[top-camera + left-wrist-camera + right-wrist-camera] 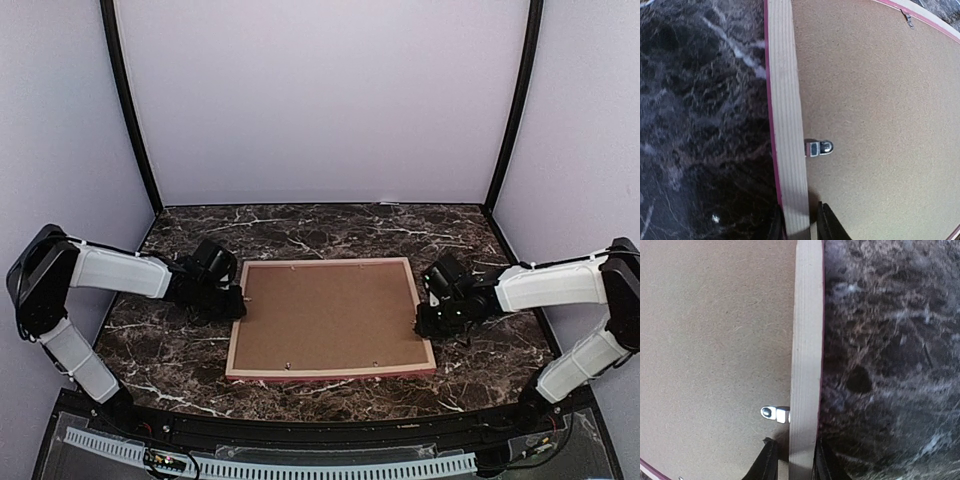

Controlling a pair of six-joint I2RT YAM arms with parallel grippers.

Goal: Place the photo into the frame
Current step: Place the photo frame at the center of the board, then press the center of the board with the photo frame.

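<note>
frame [330, 372] face-down | backing panel [328, 315] covers opening | tab [819, 148] beside left gripper [797, 222]

**Both arms in low, jaws astride the side rails**

Left arm [120, 270]: elbow out wide, forearm running inward, wrist pitched down. Left gripper [797, 231] is narrowed, with one finger on each side of the left rail of the frame [787, 125]. The outer finger touches; there's a thin dark gap at the inner finger [827, 226].

Right arm [550, 285] mirrors this. Right gripper [792, 466] straddles the right rail, also with a gap at the inner finger [767, 465].

Neither gripper is actually clamping.
</note>
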